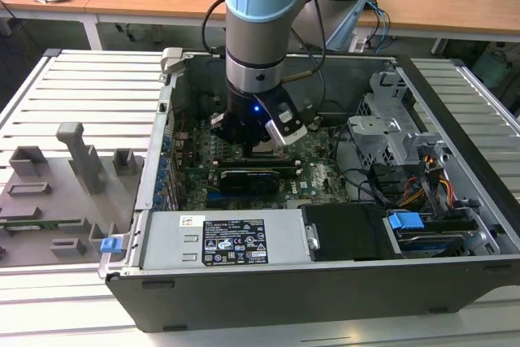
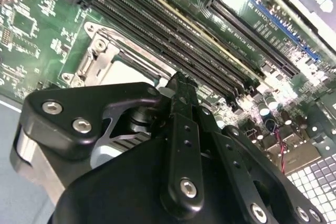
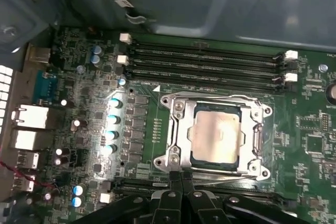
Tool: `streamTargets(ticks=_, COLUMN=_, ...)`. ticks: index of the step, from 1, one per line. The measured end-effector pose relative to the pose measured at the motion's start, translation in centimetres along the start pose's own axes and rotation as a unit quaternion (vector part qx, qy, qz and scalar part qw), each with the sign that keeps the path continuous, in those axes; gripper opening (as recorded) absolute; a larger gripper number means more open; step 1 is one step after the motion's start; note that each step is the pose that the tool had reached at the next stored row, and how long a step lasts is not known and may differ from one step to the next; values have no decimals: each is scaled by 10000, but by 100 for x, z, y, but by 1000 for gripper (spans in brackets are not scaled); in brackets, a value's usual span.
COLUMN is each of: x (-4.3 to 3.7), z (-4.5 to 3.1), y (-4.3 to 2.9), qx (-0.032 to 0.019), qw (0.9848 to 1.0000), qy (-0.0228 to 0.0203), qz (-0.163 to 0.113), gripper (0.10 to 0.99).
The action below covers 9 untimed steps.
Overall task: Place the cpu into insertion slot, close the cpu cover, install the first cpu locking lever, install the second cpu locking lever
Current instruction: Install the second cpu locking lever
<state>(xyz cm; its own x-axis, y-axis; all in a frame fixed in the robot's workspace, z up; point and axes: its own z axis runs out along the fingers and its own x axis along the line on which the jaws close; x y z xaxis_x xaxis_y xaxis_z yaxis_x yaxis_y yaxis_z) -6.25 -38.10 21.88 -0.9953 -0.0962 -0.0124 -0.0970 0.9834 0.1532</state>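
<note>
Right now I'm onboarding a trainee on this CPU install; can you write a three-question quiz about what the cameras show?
1. True or false: the cpu already sits in the insertion slot with the cpu cover down around it.
2. In the first wrist view, the gripper is at which part of the cover frame? A) the edge facing the memory slots B) the edge away from them C) over the chip's middle
3. Fill in: in the exterior view, the arm reaches down into an open computer ____.

Key: 1 true; 2 A; 3 case.
</note>
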Motion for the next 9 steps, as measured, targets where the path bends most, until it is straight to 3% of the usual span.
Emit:
streamTargets(ticks=2, x=13, z=4, y=-41, qx=-86, qw=10000, qy=-9, qz=1, gripper=106)
streamTargets(ticks=3, x=33, z=-2, y=-93, qx=-251, qw=9997, qy=-26, qz=0, gripper=106)
streamTargets(ticks=5, x=69, z=-7, y=-144, qx=-399, qw=9992, qy=-42, qz=0, gripper=106)
streamTargets(ticks=9, x=96, z=6, y=-187, qx=-420, qw=9991, qy=-45, qz=0, gripper=106)
